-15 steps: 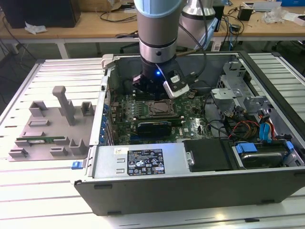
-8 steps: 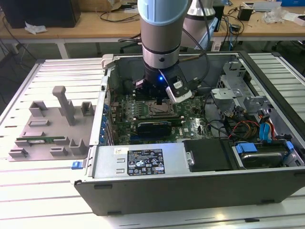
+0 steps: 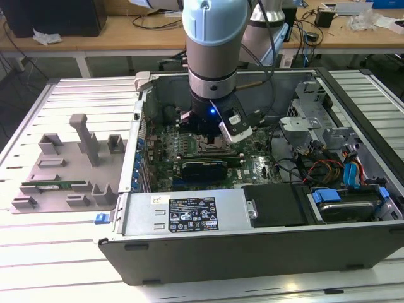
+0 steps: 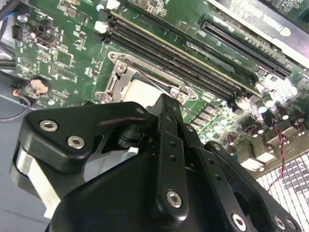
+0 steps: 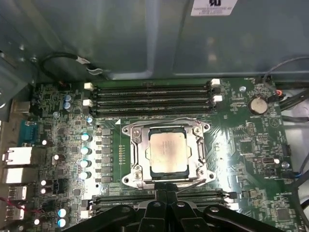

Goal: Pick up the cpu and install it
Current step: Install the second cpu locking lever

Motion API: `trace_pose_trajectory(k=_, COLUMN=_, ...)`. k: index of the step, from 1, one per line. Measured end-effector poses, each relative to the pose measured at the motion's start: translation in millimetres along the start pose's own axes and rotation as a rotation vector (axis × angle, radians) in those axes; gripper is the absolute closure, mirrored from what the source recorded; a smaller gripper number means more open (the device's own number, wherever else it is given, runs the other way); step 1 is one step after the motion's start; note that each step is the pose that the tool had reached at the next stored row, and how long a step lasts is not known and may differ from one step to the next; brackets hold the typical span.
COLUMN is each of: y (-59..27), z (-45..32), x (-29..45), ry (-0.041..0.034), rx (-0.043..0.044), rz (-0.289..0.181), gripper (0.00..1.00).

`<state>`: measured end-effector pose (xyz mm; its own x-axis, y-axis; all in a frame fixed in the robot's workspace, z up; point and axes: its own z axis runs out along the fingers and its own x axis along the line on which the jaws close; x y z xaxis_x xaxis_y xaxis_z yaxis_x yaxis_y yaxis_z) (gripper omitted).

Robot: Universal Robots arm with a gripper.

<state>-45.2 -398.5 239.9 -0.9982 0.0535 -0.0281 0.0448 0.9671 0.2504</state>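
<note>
One arm reaches down into the open computer case [image 3: 265, 246] on the slatted table [image 3: 57, 265]. Pincer [image 5: 166, 193] sits low over the motherboard [image 5: 251, 145], just beside the socket frame [image 5: 133, 159]; its fingers are closed, holding nothing. Cpu [image 5: 167, 153] lies flat inside the socket, silver top up, nothing gripping it. In the second wrist view the cpu [image 4: 140, 92] shows pale just past the black pincer body. Memory slots [image 5: 154, 94] run alongside the socket. Grey fixture tray [image 3: 66, 164] rests on the table at the exterior view's left.
</note>
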Motion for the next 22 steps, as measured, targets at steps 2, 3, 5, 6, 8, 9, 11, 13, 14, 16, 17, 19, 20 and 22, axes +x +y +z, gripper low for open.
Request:
trace_pose_trajectory(k=2, y=-1.1, z=3.3, x=3.9, ry=-0.0003, rx=0.0026, rz=0.0, gripper=0.89)
trace_pose_trajectory(k=3, y=-2.2, z=6.6, x=8.4, ry=-0.0004, rx=0.0034, rz=0.001, gripper=0.89)
trace_pose_trajectory(k=5, y=-3.2, z=9.5, x=12.6, ry=-0.0004, rx=0.0034, rz=0.001, gripper=0.89)
trace_pose_trajectory(k=6, y=-3.7, z=11.0, x=14.0, ry=-0.0004, rx=0.0035, rz=0.001, gripper=0.89)
trace_pose_trajectory(k=8, y=-4.3, z=13.3, x=14.6, ry=-0.0004, rx=0.0034, rz=0.001, gripper=0.89)
trace_pose_trajectory(k=9, y=-4.6, z=13.5, x=14.7, ry=-0.0003, rx=0.0036, rz=0.001, gripper=0.89)
trace_pose_trajectory(k=11, y=-6.5, z=13.6, x=14.5, ry=-0.0003, rx=0.0035, rz=0.001, gripper=0.89)
trace_pose_trajectory(k=13, y=-8.9, z=15.3, x=14.9, ry=-0.0006, rx=0.0033, rz=0.001, gripper=0.89)
trace_pose_trajectory(k=14, y=-9.8, z=18.0, x=17.1, ry=-0.0004, rx=0.0035, rz=0.001, gripper=0.89)
trace_pose_trajectory(k=16, y=-11.3, z=22.6, x=20.4, ry=-0.0004, rx=0.0035, rz=0.001, gripper=0.89)
trace_pose_trajectory(k=17, y=-11.7, z=24.1, x=21.5, ry=-0.0004, rx=0.0033, rz=0.001, gripper=0.89)
trace_pose_trajectory(k=19, y=-12.8, z=27.7, x=24.3, ry=-0.0004, rx=0.0017, rz=0.001, gripper=0.89)
trace_pose_trajectory(k=20, y=-13.1, z=28.6, x=24.9, ry=-0.0003, rx=0.0006, rz=0.001, gripper=0.89)
trace_pose_trajectory(k=22, y=-13.9, z=31.2, x=27.3, ry=0.0, rx=-0.0055, rz=0.002, gripper=0.89)
